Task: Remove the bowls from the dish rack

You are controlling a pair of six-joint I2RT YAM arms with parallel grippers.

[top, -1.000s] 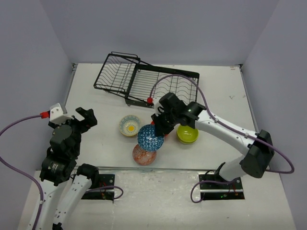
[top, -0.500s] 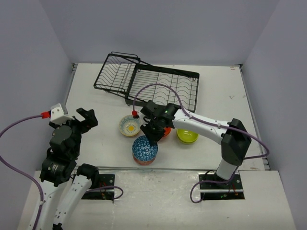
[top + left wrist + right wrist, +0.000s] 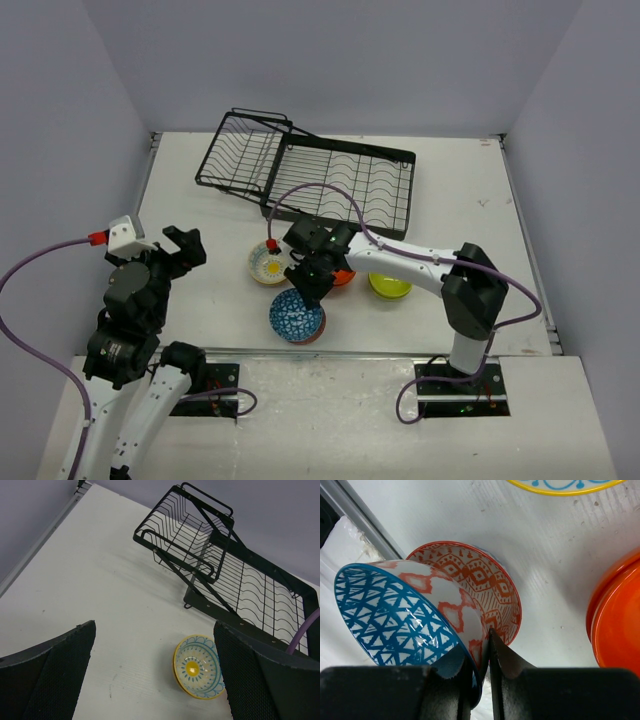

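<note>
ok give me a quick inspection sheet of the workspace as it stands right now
surface: white table, a few small specks
job's things: dish rack holds no bowl; cream floral bowl, orange-red bowl and lime green bowl sit on the table; blue patterned bowl is tilted over the pinkish patterned bowl
clutter: nothing seen
grippers: right gripper shut on the blue patterned bowl's rim; left gripper open, apart from the bowls
cables: purple cable loops off the right arm; left arm's cable hangs beside it
surroundings: plain grey walls
</note>
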